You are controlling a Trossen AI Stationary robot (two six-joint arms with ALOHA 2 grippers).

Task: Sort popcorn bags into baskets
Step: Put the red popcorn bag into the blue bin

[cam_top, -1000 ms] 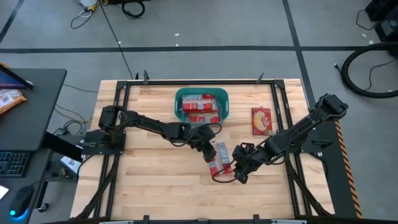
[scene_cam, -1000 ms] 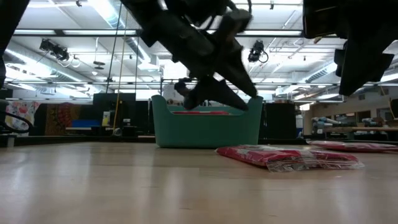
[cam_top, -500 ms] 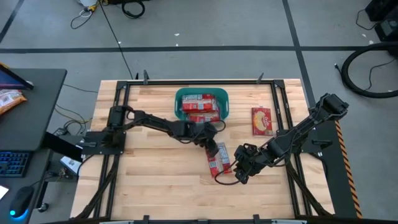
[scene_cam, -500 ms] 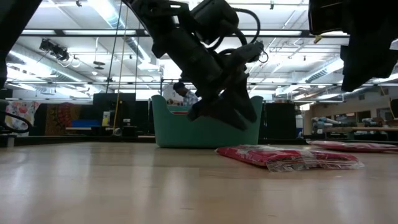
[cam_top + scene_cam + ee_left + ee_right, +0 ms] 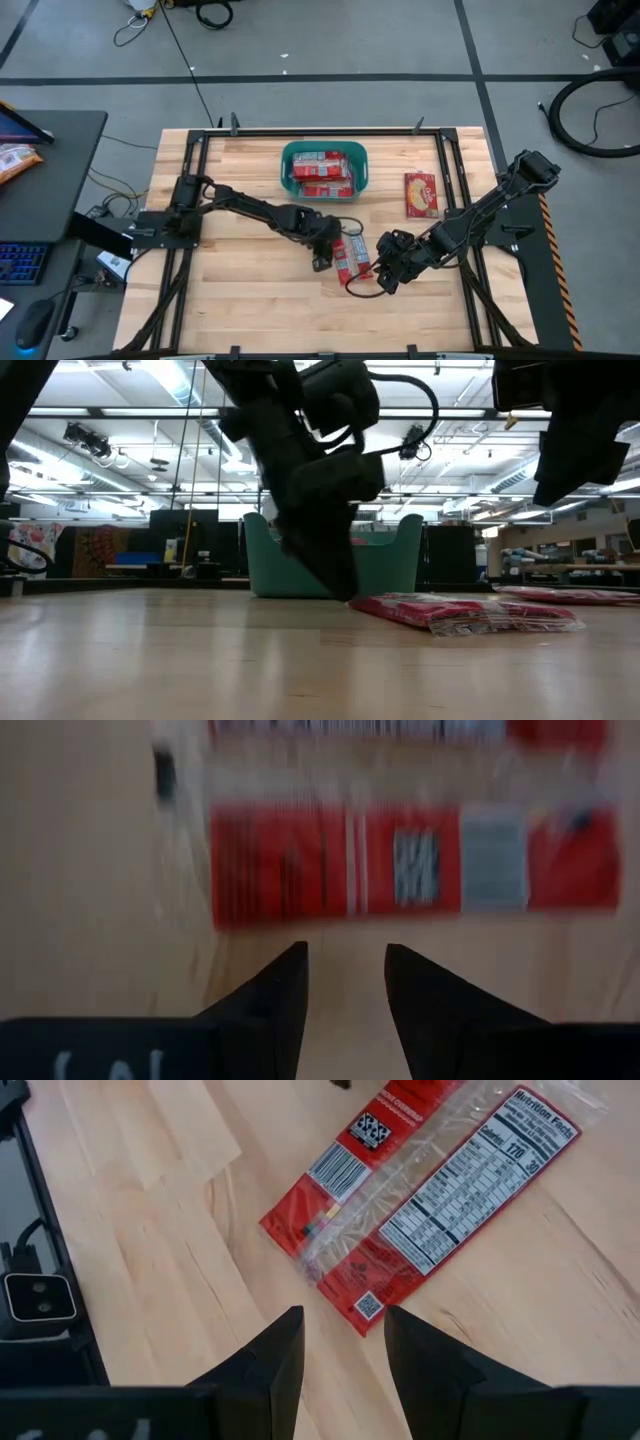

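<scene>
Flat red crinkly-plastic popcorn packet between left gripper and right gripper; both jaws narrowly parted, empty. Probably light, floppy, slippery. Best pinched at a sealed end edge.

In the left wrist view the red popcorn bag is smeared by blur, its label unreadable, and its other red strip at twelve o'clock is cut off.

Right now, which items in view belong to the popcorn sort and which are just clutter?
Part of the job:
- flat red popcorn packet on the wood, beside the left pincer
- lone red packet with a yellowish design
- teal plastic tub, packets already inside

Just lying about:
- orange-and-white snack bag on the dark side desk
- keyboard
</scene>
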